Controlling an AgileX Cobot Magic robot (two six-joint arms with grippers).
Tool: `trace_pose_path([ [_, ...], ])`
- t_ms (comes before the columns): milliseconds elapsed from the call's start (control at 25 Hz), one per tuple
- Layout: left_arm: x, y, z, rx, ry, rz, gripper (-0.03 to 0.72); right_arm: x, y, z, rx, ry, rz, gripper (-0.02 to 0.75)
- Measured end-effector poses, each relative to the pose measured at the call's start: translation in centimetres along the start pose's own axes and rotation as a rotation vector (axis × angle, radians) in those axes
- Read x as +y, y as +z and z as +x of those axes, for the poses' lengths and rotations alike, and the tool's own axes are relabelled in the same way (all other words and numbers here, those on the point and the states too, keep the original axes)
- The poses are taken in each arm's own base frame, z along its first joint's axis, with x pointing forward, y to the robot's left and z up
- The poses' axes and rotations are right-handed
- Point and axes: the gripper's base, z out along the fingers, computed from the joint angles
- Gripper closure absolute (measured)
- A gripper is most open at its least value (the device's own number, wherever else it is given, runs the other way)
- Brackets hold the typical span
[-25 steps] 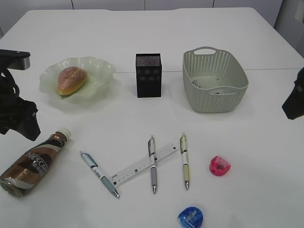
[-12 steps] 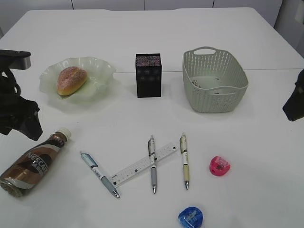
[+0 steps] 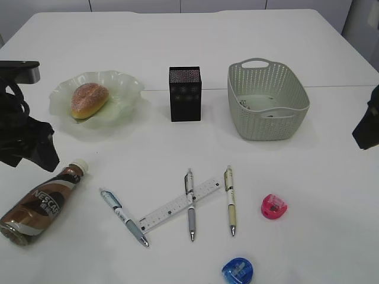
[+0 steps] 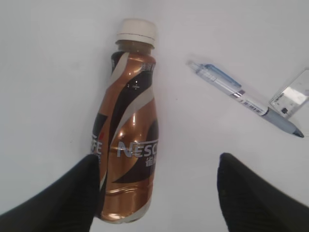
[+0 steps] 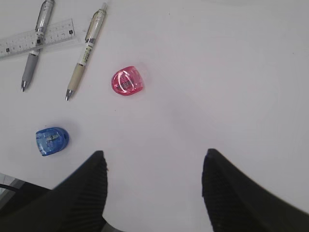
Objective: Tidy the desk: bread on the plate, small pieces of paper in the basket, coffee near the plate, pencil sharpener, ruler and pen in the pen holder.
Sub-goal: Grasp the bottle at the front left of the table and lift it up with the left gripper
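Note:
The coffee bottle (image 3: 40,202) lies on its side at the front left, cap toward the plate. My left gripper (image 4: 159,159) hovers open over it, its left finger beside the bottle (image 4: 128,135). Bread (image 3: 89,99) rests on the green plate (image 3: 125,87). Three pens (image 3: 124,216) (image 3: 190,204) (image 3: 230,200) and a ruler (image 3: 172,208) lie at the front middle, with a pink sharpener (image 3: 273,206) and a blue sharpener (image 3: 237,270) to their right. My right gripper (image 5: 152,157) is open above bare table near the pink sharpener (image 5: 127,81).
The black pen holder (image 3: 185,93) stands at the back middle. To its right is the grey-green basket (image 3: 294,112), with small pieces of paper (image 3: 260,109) inside. The right arm (image 3: 367,127) sits at the right edge.
My left arm has shifted slightly to the right and back above the bottle. Nothing else has moved.

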Motion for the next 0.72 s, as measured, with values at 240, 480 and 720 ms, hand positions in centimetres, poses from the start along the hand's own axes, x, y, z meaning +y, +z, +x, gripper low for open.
trace_pose_path([
  [240,-0.07,0.00,0.04,0.004,-0.006,0.008,0.137,-0.01,0.00,-0.01,-0.001,-0.001,0.002,0.251],
  [480,0.08,0.00,0.08,0.009,0.007,-0.008,0.137,-0.01,0.00,-0.01,-0.001,-0.002,0.002,0.251],
  [720,0.11,0.07,-0.08,-0.006,0.008,-0.011,0.110,0.00,0.00,0.10,0.011,-0.002,0.000,0.251],
])
